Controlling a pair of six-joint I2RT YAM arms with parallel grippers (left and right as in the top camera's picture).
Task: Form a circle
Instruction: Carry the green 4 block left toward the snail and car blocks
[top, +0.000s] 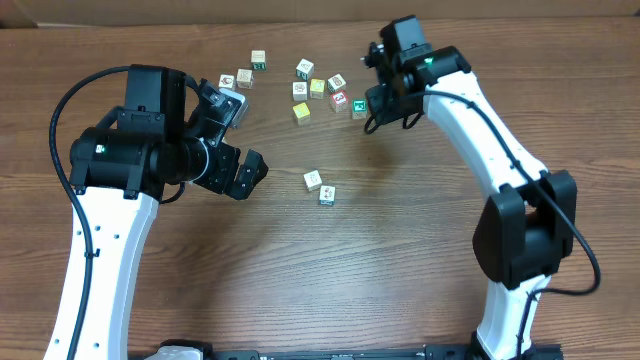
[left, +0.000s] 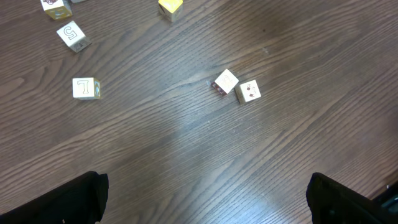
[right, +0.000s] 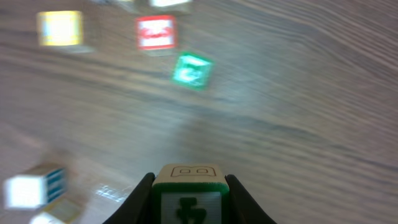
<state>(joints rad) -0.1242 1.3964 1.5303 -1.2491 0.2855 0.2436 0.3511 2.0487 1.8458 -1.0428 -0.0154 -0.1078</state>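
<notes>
1. We find the right claw (right: 189, 183) closed narrow on a small green-faced wooden picture cube (right: 189, 202), gripped, we judge, for carrying into the circle.
2. No circle is formed yet; a second green wooden cube (right: 193, 70) lies ahead of that claw.
3. The left claw (left: 205, 205) gapes wide and empty, with two pale wooden cubes (left: 226, 81) ahead of it.

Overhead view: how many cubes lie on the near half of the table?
2: a whitish cube near the middle, and a teal-sided cube just beside it, nearer the front edge. More may be hidden under the arms.
</notes>
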